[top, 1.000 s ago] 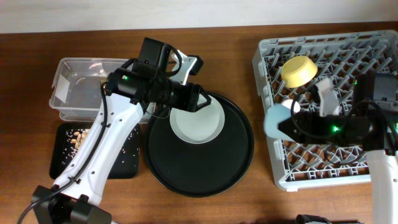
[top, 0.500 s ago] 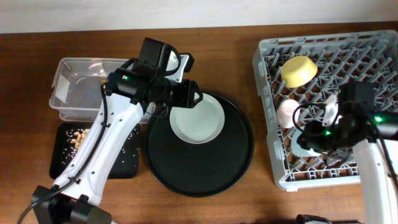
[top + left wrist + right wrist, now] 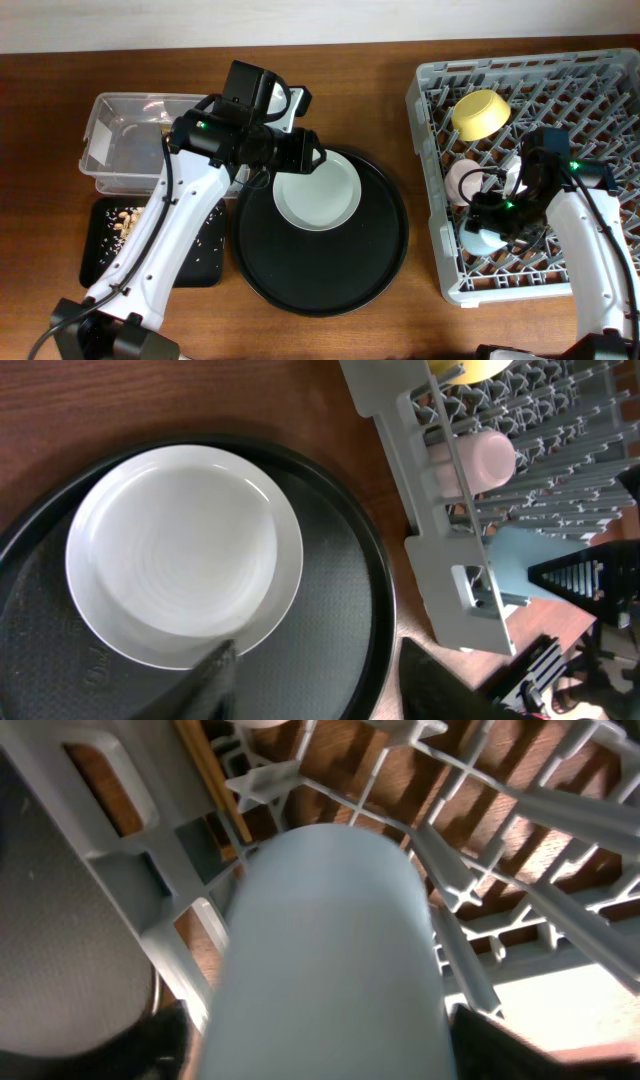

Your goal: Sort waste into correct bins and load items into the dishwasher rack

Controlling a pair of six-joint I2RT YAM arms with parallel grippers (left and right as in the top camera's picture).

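We list: left gripper (image 3: 318, 650), fingers apart beside plate (image 3: 175, 550), lower frame; right gripper (image 3: 320, 1035) flanking racked blue cup (image 3: 330, 940), clamped or not we cannot tell.

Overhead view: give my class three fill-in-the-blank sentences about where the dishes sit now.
The pale plate lies on the round ____ tray.
In the dishwasher rack, the ____ bowl rests near the far edge.
The pink cup lies next to the ____ cup in the rack.
Missing words: black; yellow; blue.
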